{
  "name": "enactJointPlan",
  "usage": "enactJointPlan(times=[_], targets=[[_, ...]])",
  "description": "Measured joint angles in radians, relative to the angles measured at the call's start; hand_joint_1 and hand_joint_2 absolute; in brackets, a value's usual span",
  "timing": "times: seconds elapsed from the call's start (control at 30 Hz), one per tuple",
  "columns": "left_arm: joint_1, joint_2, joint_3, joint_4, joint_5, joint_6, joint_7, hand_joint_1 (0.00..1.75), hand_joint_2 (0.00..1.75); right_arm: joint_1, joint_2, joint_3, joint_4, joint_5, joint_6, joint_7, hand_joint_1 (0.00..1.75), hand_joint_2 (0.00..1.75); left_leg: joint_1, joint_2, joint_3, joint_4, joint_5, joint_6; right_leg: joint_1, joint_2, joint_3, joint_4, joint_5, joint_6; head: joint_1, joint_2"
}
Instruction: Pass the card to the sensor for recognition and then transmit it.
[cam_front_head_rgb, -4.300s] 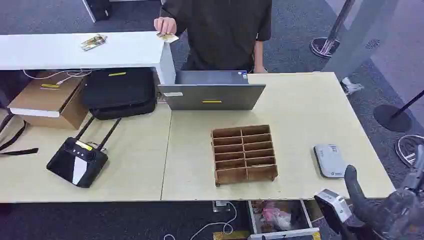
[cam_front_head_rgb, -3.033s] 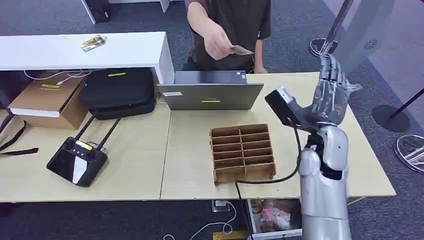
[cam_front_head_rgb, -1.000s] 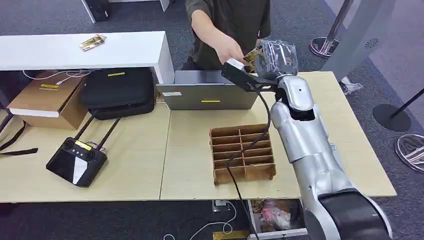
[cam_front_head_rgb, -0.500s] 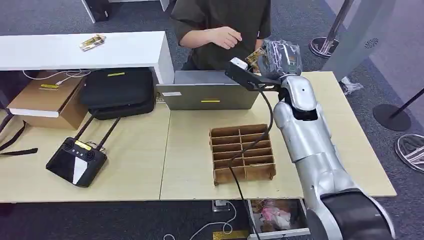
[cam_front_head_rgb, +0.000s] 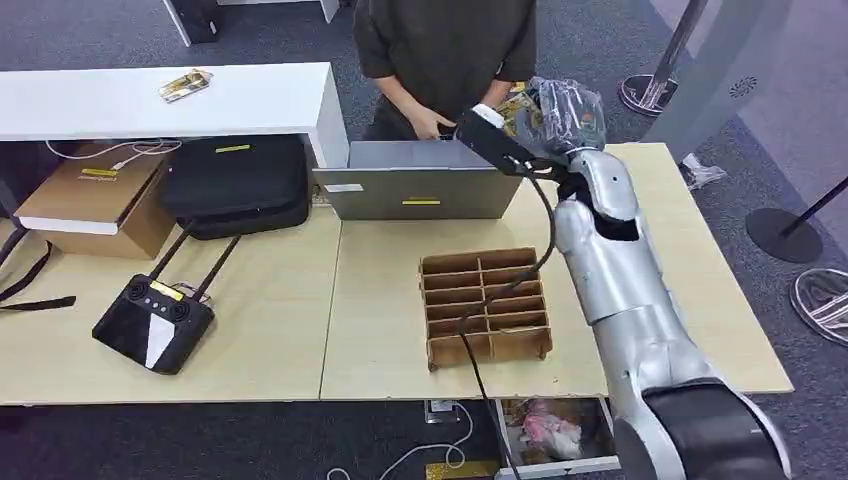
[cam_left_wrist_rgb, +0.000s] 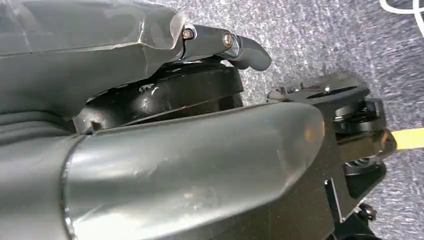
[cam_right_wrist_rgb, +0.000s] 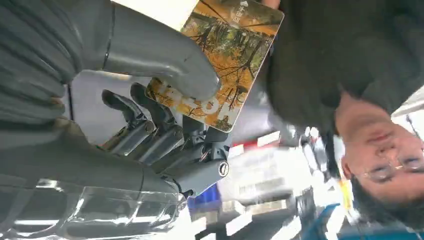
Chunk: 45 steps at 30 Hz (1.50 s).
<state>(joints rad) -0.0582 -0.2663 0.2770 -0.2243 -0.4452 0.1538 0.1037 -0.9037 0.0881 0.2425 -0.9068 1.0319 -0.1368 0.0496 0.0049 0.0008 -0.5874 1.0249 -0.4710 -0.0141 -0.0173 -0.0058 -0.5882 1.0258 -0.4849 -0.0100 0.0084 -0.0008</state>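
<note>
R hand (cam_front_head_rgb: 562, 108) is raised at the far edge of the table (cam_front_head_rgb: 640, 215), arm stretched up from the lower right, just in front of a person (cam_front_head_rgb: 445, 45) in a dark shirt who stands behind the laptop (cam_front_head_rgb: 425, 182). The hand grips the card (cam_front_head_rgb: 516, 106): in the wrist view the thick thumb (cam_right_wrist_rgb: 165, 60) presses on the printed face of the card (cam_right_wrist_rgb: 220, 65) w/ the darker fingers (cam_right_wrist_rgb: 150, 132) curled behind it, so it's pinched between them. Card shows an autumn-tree picture, orange and yellow, and sticks out past the thumb toward the person. One of the person's hands (cam_front_head_rgb: 425, 122) rests low by the laptop's back edge, apart from the card.

L hand (cam_left_wrist_rgb: 150, 125) appears close up over grey carpet; fingers look to hold nothing, but they're mostly hidden behind the cover, so I can't tell whether they're spread or curled.

On the table: a wooden slotted tray (cam_front_head_rgb: 487, 307) near the front edge, right beside the silver arm. On the left half, a black controller (cam_front_head_rgb: 155, 322) w/ two antennas, a black bag (cam_front_head_rgb: 236, 185) and a cardboard box (cam_front_head_rgb: 95, 197). A white shelf (cam_front_head_rgb: 160, 100) above them carries another small card (cam_front_head_rgb: 186, 84).
</note>
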Motion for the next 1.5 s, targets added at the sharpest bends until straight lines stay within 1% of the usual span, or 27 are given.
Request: enactJointPlan(times=[0.03,0.07,0.1,0.13,0.17,0.63,0.87,1.07,1.2,1.37,1.5], targets=[[0.0,0.0,0.0,0.0,0.0,0.0,0.0,0.0,0.0,0.0,0.0,-0.003,-0.001,-0.013,0.005,0.0,1.75,1.75,0.0,0.0,0.0,0.0,0.0,0.0,0.0,0.0,0.0,0.0,0.0,0.0,0.0,0.0],[0.0,0.001,0.0,0.0,0.005,-0.003,0.006,0.0,0.0,0.006,0.0,-0.038,-0.012,-0.131,0.038,-0.003,1.75,1.75,0.0,0.0,0.0,0.0,0.0,0.0,0.0,0.0,0.0,0.0,0.0,0.0,0.0,0.0],[0.001,0.002,0.0,0.0,0.01,-0.004,0.008,0.0,0.0,0.009,-0.003,-0.082,-0.023,-0.221,0.051,-0.001,1.75,1.75,0.0,0.0,0.0,0.0,0.0,0.0,0.0,0.0,0.0,0.0,0.0,0.0,0.0,0.0],[0.001,0.002,0.0,0.0,0.013,-0.002,0.008,0.0,0.0,0.008,-0.017,-0.123,-0.031,-0.272,0.052,0.004,1.75,1.75,0.0,0.0,0.0,0.0,0.0,0.0,0.0,0.0,0.0,0.0,0.0,0.0,0.0,0.0],[0.001,0.002,0.0,0.0,0.015,0.0,0.008,0.0,0.0,0.008,-0.027,-0.134,-0.036,-0.29,0.051,0.01,1.75,1.75,0.0,0.0,0.0,0.0,0.0,0.0,0.0,0.0,0.0,0.0,0.0,0.0,0.0,0.0],[0.001,0.002,0.0,0.0,0.015,0.002,0.008,0.0,0.0,0.008,-0.044,-0.147,-0.041,-0.296,0.05,0.011,1.75,1.75,0.0,0.0,0.0,0.0,0.0,0.0,0.0,0.0,0.0,0.0,0.0,0.0,0.0,0.0],[0.001,0.001,0.0,0.0,0.019,0.008,0.013,0.0,0.0,0.008,-0.056,-0.147,-0.041,-0.32,0.037,0.022,1.75,1.75,0.0,0.0,0.0,0.0,0.0,0.0,0.0,0.0,0.0,0.0,0.0,0.0,0.0,0.0],[0.001,0.001,0.0,0.0,0.03,0.009,0.015,0.0,0.0,-0.008,-0.082,-0.15,-0.024,-0.354,0.045,0.026,1.75,1.75,0.0,0.0,0.0,0.0,0.0,0.0,0.0,0.0,0.0,0.0,0.0,0.0,0.0,0.0],[0.001,0.001,0.0,0.0,0.039,0.01,0.016,0.0,0.0,-0.026,-0.111,-0.175,0.012,-0.392,0.065,0.035,1.75,1.75,0.0,0.0,0.0,0.0,0.0,0.0,0.0,0.0,0.0,0.0,0.0,0.0,0.0,0.0],[0.002,0.001,0.0,0.0,0.046,0.012,0.013,0.0,0.0,-0.036,-0.154,-0.219,0.059,-0.413,0.064,0.03,1.75,1.75,0.0,-0.001,0.0,0.0,0.0,0.0,0.0,-0.001,0.0,0.0,0.0,0.0,0.0,0.0],[0.002,0.001,0.0,0.0,0.047,0.013,0.011,0.0,0.0,-0.04,-0.173,-0.238,0.085,-0.414,0.061,0.028,1.75,1.75,0.0,0.0,0.0,0.0,0.0,0.0,0.0,0.0,0.0,0.0,0.0,0.0,0.0,0.0]])
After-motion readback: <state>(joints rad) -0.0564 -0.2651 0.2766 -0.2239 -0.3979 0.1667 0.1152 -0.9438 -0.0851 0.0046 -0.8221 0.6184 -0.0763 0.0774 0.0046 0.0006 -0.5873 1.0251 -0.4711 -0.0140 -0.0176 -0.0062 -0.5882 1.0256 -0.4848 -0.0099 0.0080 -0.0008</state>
